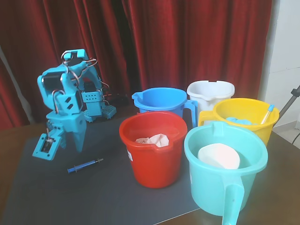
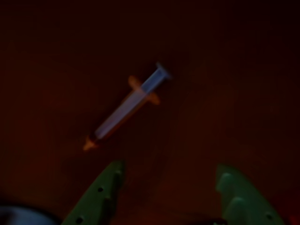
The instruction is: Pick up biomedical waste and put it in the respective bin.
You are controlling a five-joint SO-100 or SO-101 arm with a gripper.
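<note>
Blue and translucent, the syringe (image 1: 85,165) lies flat on the dark mat (image 1: 56,197) that covers the surface, well apart from every bucket. In the fixed view it is seen just in front of the arm, its dark tip turned toward the red bucket (image 1: 153,149). In the wrist view the syringe (image 2: 126,107) runs diagonally, tip at lower left and plunger at upper right. This open placement appears intended to leave clear room on both sides of the barrel for a grasp from above.

The fingers (image 2: 168,194) are held apart, with a wide gap between them, and nothing is gripped or touched. In the wrist view both fingertips stand below the syringe, so the barrel is not yet between them. The blue arm (image 1: 63,105) is folded downward, with the fingers hanging just above the mat.

Five buckets are grouped to the right in the fixed view, presumably as sorting bins kept clear of the pick-up zone. The red bucket holds a crumpled whitish-pink tissue (image 1: 153,139). A blue bucket (image 1: 161,103) and a white bucket (image 1: 211,92) stand behind it. A yellow bucket (image 1: 246,117) already holds a similar syringe-like item (image 1: 266,114) leaning against its rim, which suggests it is the matching bin. A teal bucket (image 1: 225,171) stands nearest the camera.
</note>
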